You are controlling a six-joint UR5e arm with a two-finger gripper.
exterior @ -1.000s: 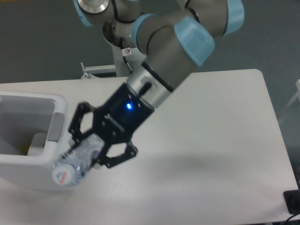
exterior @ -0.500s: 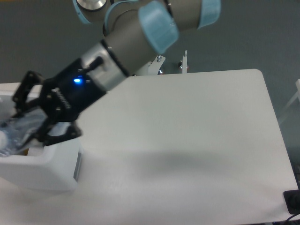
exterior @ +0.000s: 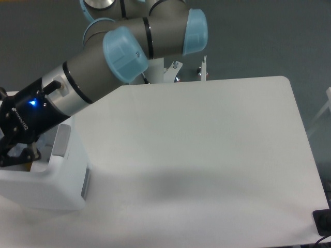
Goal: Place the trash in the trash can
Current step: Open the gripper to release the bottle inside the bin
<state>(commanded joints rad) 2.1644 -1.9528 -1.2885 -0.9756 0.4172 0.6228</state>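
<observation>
The white trash can (exterior: 57, 188) stands at the table's lower left corner, cut off by the image edge, with a grey panel (exterior: 62, 139) on its right wall. My gripper (exterior: 9, 150) hangs over the can's opening at the far left edge. Only its black body with the blue light and part of one finger (exterior: 20, 155) show. The rest of the jaws is out of frame, so their state is unclear. No bottle shows in this view. A pale shape (exterior: 39, 166) lies inside the can, and I cannot tell whether it is the trash.
The arm (exterior: 119, 57) stretches from its base at the back across the table's left part. The white table (exterior: 207, 155) reaches the right edge. A black object (exterior: 323, 222) sits at the lower right corner, off the table.
The gripper has swung left with the bottle, from beside the can's front wall to above its opening. The bottle showed in the jaws before and is now out of sight.
</observation>
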